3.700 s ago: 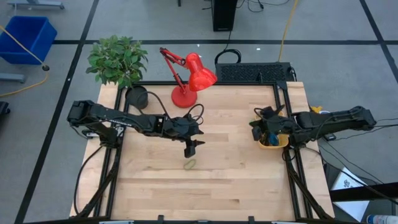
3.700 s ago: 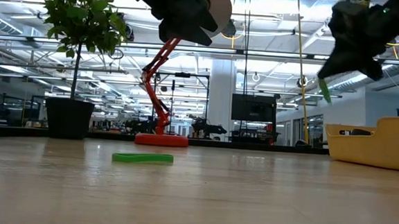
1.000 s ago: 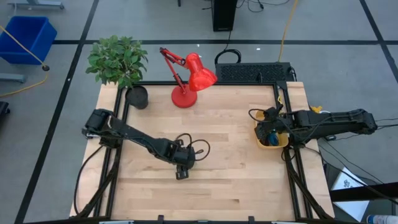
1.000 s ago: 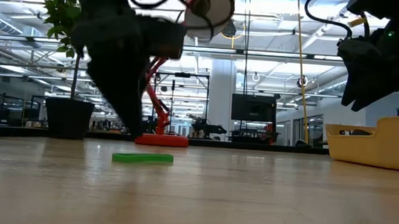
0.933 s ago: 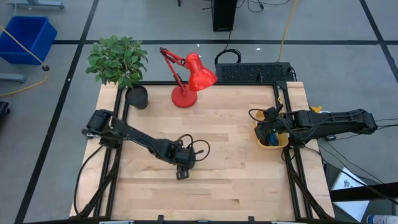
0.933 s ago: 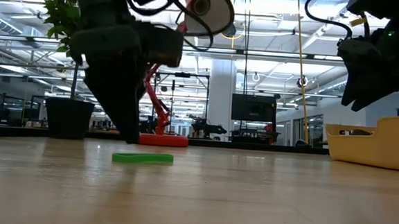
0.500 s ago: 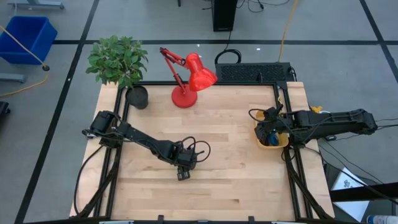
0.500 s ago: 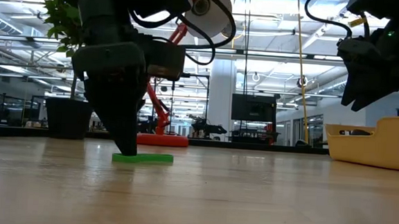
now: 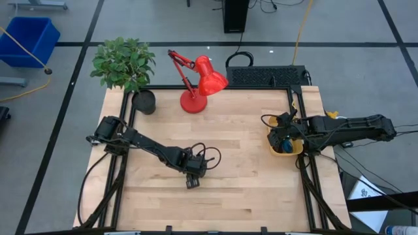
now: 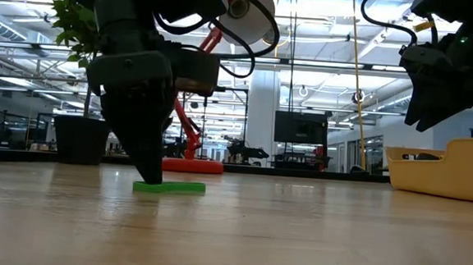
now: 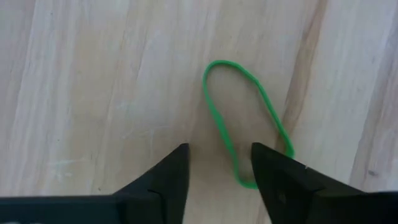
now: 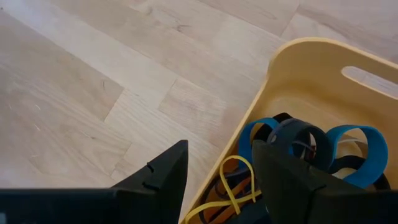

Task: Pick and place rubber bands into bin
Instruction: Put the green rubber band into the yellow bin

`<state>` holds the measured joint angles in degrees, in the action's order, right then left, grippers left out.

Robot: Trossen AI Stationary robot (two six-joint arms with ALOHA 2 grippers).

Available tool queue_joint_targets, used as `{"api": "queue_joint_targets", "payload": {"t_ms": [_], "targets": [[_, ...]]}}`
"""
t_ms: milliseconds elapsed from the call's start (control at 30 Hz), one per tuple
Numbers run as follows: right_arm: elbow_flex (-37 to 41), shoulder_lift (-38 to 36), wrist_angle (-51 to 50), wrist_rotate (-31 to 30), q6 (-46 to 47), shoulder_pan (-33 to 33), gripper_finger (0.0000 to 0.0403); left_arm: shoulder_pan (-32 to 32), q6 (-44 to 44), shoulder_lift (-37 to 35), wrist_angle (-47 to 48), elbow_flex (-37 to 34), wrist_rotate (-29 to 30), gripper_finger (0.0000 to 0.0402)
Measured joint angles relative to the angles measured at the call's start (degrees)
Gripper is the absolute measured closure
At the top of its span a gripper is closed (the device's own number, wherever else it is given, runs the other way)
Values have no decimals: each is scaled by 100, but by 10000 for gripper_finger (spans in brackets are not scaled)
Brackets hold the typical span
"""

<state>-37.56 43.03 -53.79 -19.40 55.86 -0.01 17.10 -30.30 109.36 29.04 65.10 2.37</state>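
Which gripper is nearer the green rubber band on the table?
Left. The left gripper is down at the green rubber band, fingers open astride one end. The right gripper hangs over the bin.

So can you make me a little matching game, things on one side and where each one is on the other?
Things:
1. green rubber band
2. left hand
3. right hand
4. red lamp

Places:
A. above the yellow bin's edge
B. at the table's far edge, beside the plant pot
C. flat on the wooden table
D. down at the table, open astride the band's end

Pairs: 1-C, 2-D, 3-A, 4-B
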Motion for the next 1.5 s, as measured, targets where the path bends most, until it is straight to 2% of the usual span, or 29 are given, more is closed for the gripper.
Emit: {"api": "queue_joint_targets", "payload": {"t_ms": [300, 567, 867, 1033, 1267, 1500], "targets": [[0, 0, -1, -2, -71, 0, 229, -4, -4, 6, -69, -6, -59, 337], [0, 0, -2, 0, -109, 0, 228, 3, -4, 17, -429, -15, -297, 391], [0, 0, 287, 1, -209, 0, 232, 8, 147, -39, -416, -17, -289, 398], [0, 0, 1387, 210, -945, 0, 230, -38, 282, -194, -312, -28, -391, 399], [0, 4, 3253, 1225, -2045, 11, 229, -147, 439, -497, -382, -16, -384, 399], [-2, 3, 4384, 1368, -2574, 69, 232, -297, 963, -922, -1067, -14, -228, 400]]}}
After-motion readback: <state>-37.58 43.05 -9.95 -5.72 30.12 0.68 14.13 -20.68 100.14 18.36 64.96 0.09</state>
